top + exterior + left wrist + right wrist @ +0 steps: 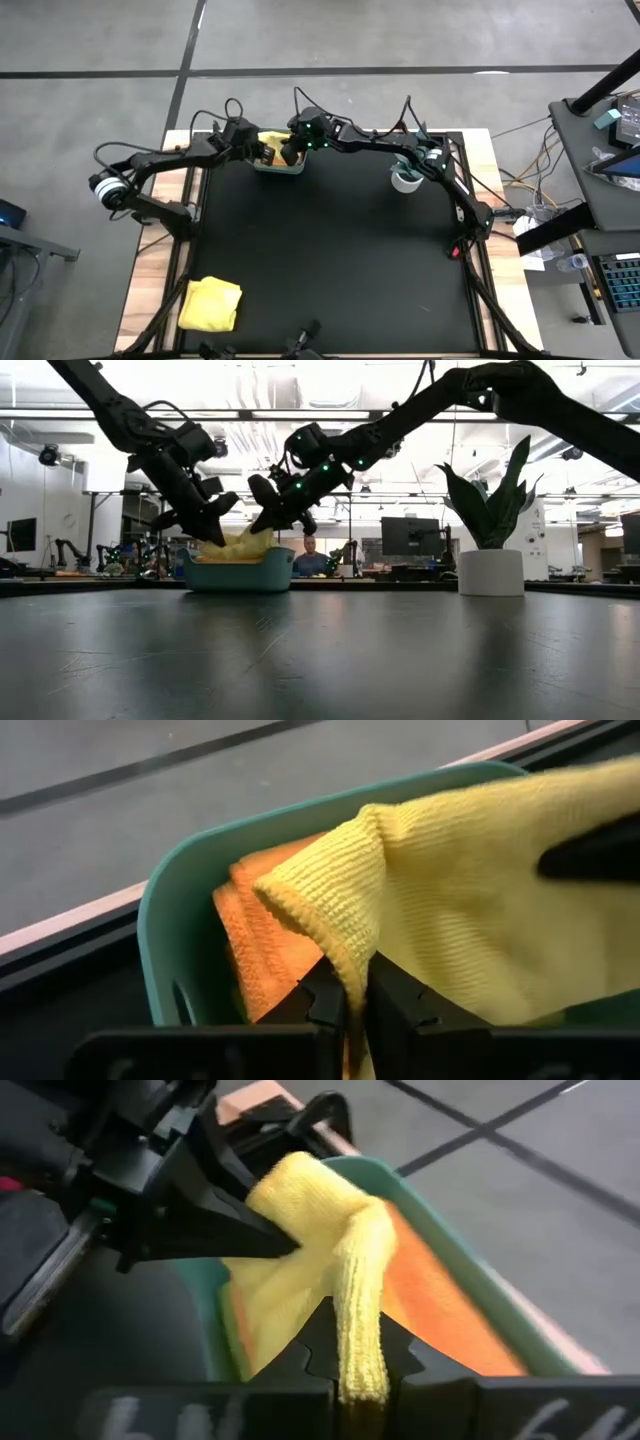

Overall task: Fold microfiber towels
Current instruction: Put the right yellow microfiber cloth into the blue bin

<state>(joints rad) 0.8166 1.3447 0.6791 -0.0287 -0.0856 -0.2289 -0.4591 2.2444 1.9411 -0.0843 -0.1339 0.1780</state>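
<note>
A teal bin (280, 166) stands at the table's far middle, with an orange towel (252, 952) lying inside it. Both grippers meet over the bin, and a yellow towel (244, 544) is stretched between them just above its rim. My left gripper (356, 984) comes in from the left and is shut on this towel. My right gripper (360, 1342) comes in from the right and is shut on it too. Another yellow towel (211, 304) lies folded on the table's near left corner. My left gripper pinches the yellow towel at its hemmed edge (332, 948) between both fingers, slanting down from the table's left. The cloth rises from the fingers and spreads toward the other gripper; its lower part still reaches into the bin. My right gripper pinches a bunched ridge of the same yellow towel (362, 1305) between both fingers, slanting down from the table's right. Several layers are gathered there. The cloth runs from the fingers across to my left gripper's fingers (235, 1230), above the orange towel.
A white pot with a green plant (490, 555) stands on the far right of the black mat. The mat's middle and near part (330, 270) hold nothing but the folded towel. A person sits far behind the bin (305, 560), beyond the table.
</note>
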